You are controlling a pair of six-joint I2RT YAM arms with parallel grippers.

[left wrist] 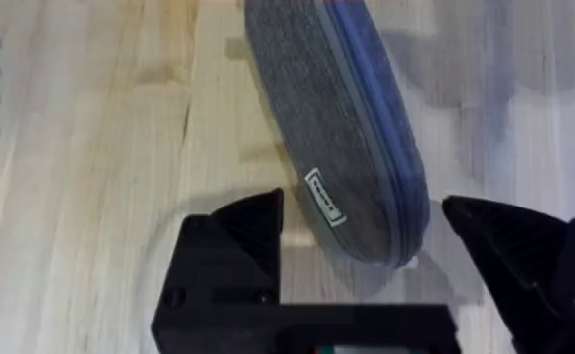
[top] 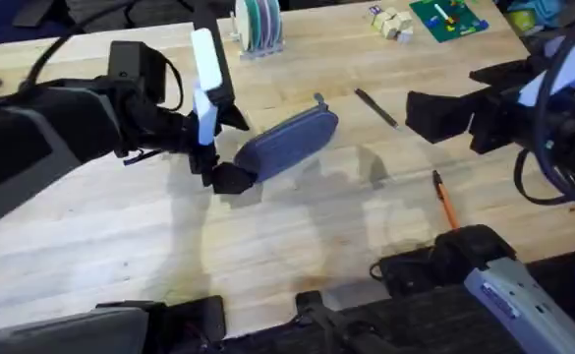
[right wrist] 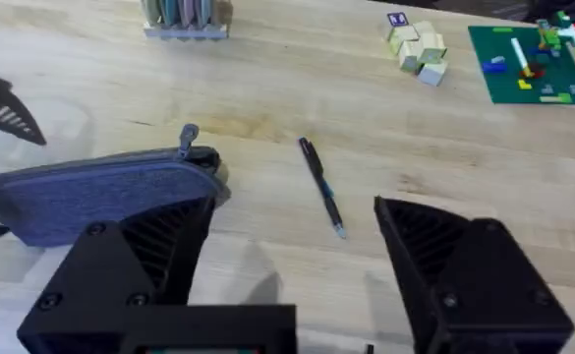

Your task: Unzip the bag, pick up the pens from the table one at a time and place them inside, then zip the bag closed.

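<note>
I looked down at the big pale wooden table (top: 297,236) first, with its long plank lines. The left arm (top: 41,133) reached in from the left side, big and dark. The right arm (top: 508,108) came in from the right side, up near the far edge.

The blue-grey bag (top: 289,143) lay in the middle of the table, tilted, with one round end near the left claw (top: 220,149). In the left wrist view the left claw (left wrist: 366,221) was open wide, with one black finger on each side of the bag's (left wrist: 341,118) near end. I could not tell if the fingers touched the cloth. The zipper ran along the bag's top, and it looked closed. A small white tag (left wrist: 324,197) sat on the bag's side.

The right claw (top: 420,113) hung open over the table, well apart from the bag. In the right wrist view its two black fingers (right wrist: 297,246) stood far apart with nothing between them.

The zipper pull (top: 318,98) stuck up at the bag's far end. The thin dark pen (top: 375,106) lay on the table between the bag and the right claw. The orange pen (top: 446,200) with a black end lay closer to me, on the right side.

Far back I saw a rack of round discs (top: 258,28), some small wooden blocks (top: 390,22) and a green board (top: 447,17) with little bricks
</note>
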